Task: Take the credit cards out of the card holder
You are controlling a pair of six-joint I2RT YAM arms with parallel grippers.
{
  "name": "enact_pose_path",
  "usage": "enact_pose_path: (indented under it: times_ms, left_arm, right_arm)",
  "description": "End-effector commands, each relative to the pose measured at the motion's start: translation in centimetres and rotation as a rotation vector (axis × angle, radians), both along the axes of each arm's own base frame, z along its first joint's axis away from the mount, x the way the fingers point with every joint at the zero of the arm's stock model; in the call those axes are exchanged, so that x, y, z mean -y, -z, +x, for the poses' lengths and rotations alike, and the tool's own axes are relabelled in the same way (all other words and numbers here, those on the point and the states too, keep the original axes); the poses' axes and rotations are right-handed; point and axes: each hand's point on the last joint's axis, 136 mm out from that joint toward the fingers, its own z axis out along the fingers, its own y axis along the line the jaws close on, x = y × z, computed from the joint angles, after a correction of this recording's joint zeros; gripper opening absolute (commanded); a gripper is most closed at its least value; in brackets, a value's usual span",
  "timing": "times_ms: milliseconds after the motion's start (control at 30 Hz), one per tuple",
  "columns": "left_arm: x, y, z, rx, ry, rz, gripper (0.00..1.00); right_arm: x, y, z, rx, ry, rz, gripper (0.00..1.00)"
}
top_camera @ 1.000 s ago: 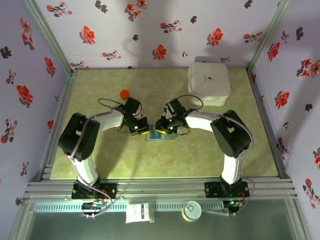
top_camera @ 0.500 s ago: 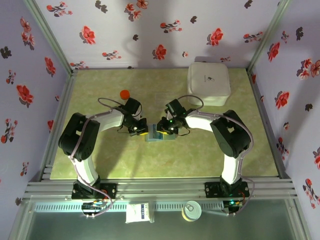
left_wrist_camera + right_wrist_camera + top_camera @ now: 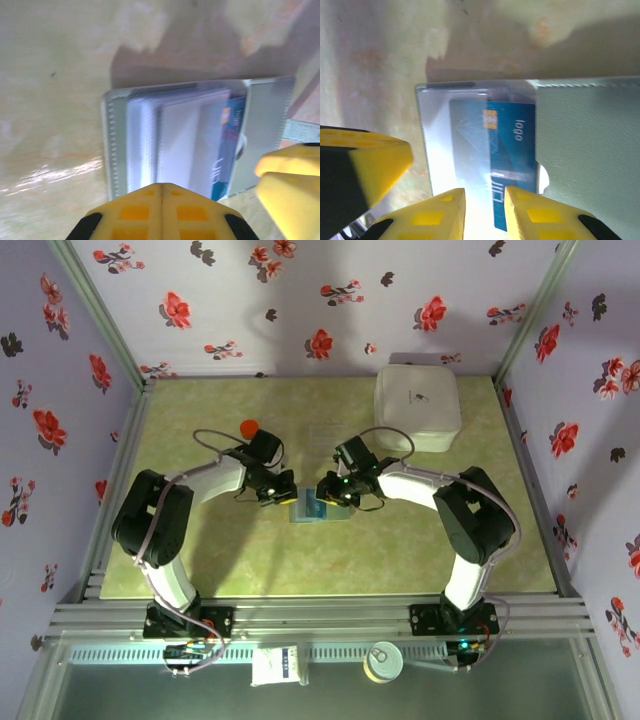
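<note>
The card holder [image 3: 318, 510] lies open on the green table between both grippers. Its stitched grey-blue edge [image 3: 115, 145] and clear sleeves fan out in the left wrist view. A blue credit card [image 3: 512, 150] with a gold chip lies beside the grey pocket [image 3: 590, 150] under a clear sleeve, and the same card [image 3: 227, 150] appears in the left wrist view. My left gripper [image 3: 161, 186] is shut, its tips together a little above the holder. My right gripper [image 3: 484, 197] hovers over the card's near end with a narrow gap, holding nothing [image 3: 326, 496].
A large white square box [image 3: 417, 406] stands at the back right. A small red-orange object [image 3: 249, 428] sits behind the left arm. Flowered walls close in the table on three sides. The left gripper's yellow finger [image 3: 370, 160] is close beside the right one.
Both arms' elbows have shifted slightly outward while the grippers stay at the holder. The right jaws have narrowed a touch.
</note>
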Motion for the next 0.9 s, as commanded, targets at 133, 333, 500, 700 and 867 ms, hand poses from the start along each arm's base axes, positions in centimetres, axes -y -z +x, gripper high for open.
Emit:
enact_pose_path:
  times_ms: [133,333,500,700,867]
  left_arm:
    - [1.8,-0.6,-0.5,0.008,0.044,-0.001,0.0]
    - [1.3,1.5,-1.1,-0.027,0.055,0.031,0.0]
    - [1.1,2.9,-1.4,-0.056,0.061,0.044,0.0]
    - [0.1,3.8,-1.6,-0.074,0.052,0.073,0.0]
    - [-0.2,4.0,-1.5,-0.076,0.049,0.086,0.0]
  right_arm:
    - [0.9,0.2,0.4,0.0,0.037,0.037,0.28]
    - [0.8,0.9,0.6,-0.006,0.046,0.063,0.29]
    - [1.2,2.1,0.7,-0.028,0.052,0.054,0.28]
    - [1.3,3.1,0.5,-0.057,0.051,0.058,0.27]
    - [0.2,3.2,0.3,-0.082,0.03,0.12,0.28]
